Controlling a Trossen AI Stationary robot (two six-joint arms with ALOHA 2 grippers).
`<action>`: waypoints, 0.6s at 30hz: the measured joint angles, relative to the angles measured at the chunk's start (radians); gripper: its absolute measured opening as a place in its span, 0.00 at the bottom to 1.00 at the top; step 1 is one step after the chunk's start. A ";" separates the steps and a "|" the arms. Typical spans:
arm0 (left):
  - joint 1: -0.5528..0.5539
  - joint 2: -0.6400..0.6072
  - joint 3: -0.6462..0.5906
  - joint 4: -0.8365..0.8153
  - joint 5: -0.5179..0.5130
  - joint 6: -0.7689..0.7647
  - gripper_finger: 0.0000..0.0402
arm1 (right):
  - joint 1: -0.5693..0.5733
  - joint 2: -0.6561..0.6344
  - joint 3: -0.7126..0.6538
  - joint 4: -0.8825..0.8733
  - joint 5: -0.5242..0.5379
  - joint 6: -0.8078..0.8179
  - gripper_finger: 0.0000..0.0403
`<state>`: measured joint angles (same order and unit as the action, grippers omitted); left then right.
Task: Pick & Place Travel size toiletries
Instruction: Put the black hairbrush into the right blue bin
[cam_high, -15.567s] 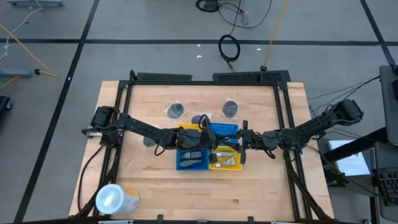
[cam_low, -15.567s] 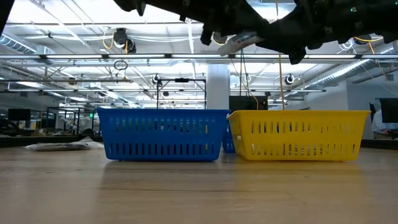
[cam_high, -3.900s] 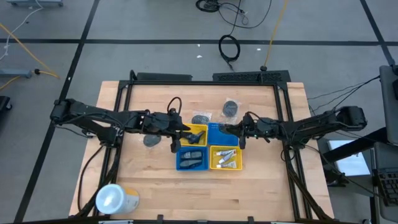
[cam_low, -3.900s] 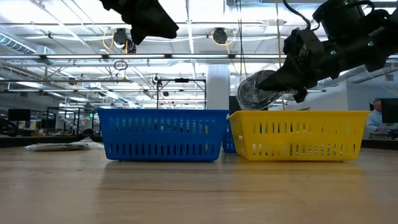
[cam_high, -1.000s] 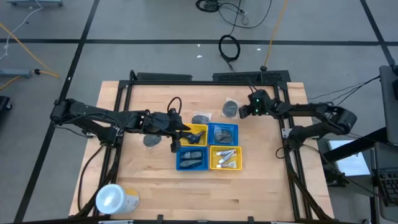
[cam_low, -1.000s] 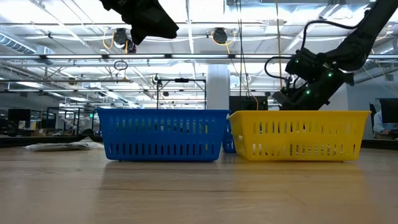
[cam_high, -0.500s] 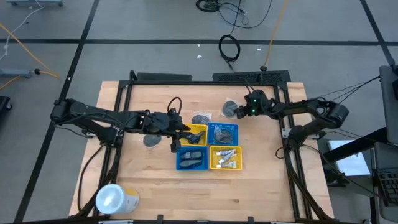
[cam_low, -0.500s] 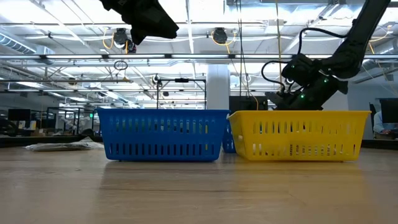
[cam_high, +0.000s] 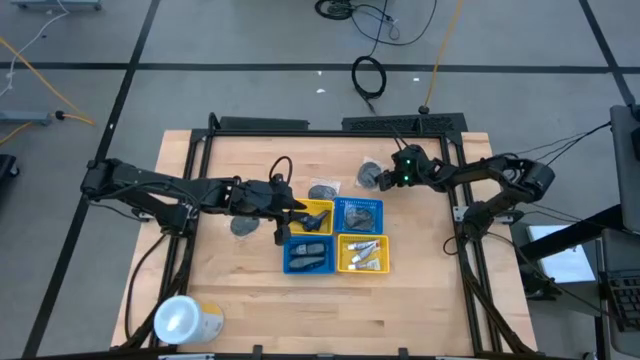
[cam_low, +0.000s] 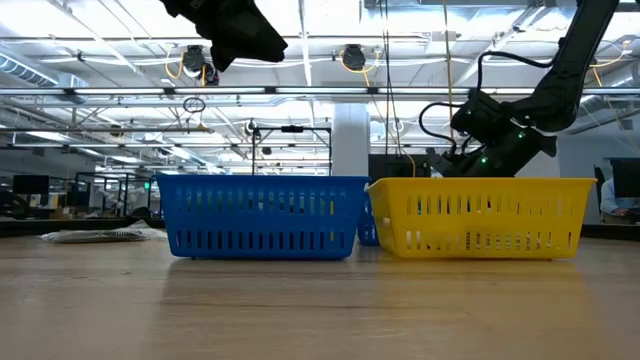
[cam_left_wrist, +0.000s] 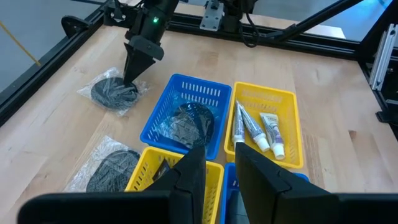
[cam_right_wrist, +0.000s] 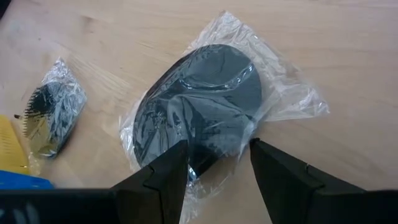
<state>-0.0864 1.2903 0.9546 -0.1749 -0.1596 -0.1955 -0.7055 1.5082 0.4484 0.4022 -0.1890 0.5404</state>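
My right gripper (cam_right_wrist: 217, 149) is open, pointing down over a dark grey round piece in a clear wrapper (cam_right_wrist: 199, 112) that lies flat on the far part of the table (cam_high: 370, 176). Its fingers stand on either side of the piece's near end. My left gripper (cam_left_wrist: 219, 163) is open and empty, hovering above the far yellow tray (cam_high: 314, 215). The far blue tray (cam_high: 361, 213) holds another wrapped round piece (cam_left_wrist: 186, 124). White tubes (cam_left_wrist: 252, 130) lie in the near yellow tray (cam_high: 363, 254). Dark bottles lie in the near blue tray (cam_high: 308, 256). More wrapped pieces (cam_high: 323, 190) (cam_high: 243, 226) lie on the table. My right gripper comes at the wrapped round piece from above, one finger (cam_right_wrist: 168, 165) on each side of its near edge (cam_right_wrist: 202, 158). I cannot tell whether the fingertips touch the wrapper. The piece lies flat on the table.
The four trays stand together in a square at the table's middle. A large yellow cylinder with a white top (cam_high: 185, 320) stands at the near left corner. Black frame rails (cam_high: 330, 126) run along the far, left and right sides. Another wrapped round piece (cam_right_wrist: 53, 115) lies beside the round piece.
My right gripper has moved toward the table's far side and down, closing in on the wrapped round piece by the far edge. The piece itself has stayed where it was.
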 joint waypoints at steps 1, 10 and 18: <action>0.000 0.000 0.000 0.000 0.000 0.000 0.21 | 0.000 0.000 0.000 0.003 0.000 0.000 0.42; 0.000 0.000 0.000 0.000 0.000 0.000 0.21 | 0.000 0.001 0.000 0.004 0.001 -0.003 0.37; 0.000 0.000 0.000 0.000 0.000 -0.001 0.21 | 0.000 0.003 -0.001 0.002 0.000 -0.028 0.17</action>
<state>-0.0864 1.2903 0.9546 -0.1753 -0.1596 -0.1966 -0.7052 1.5108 0.4473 0.4040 -0.1886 0.5123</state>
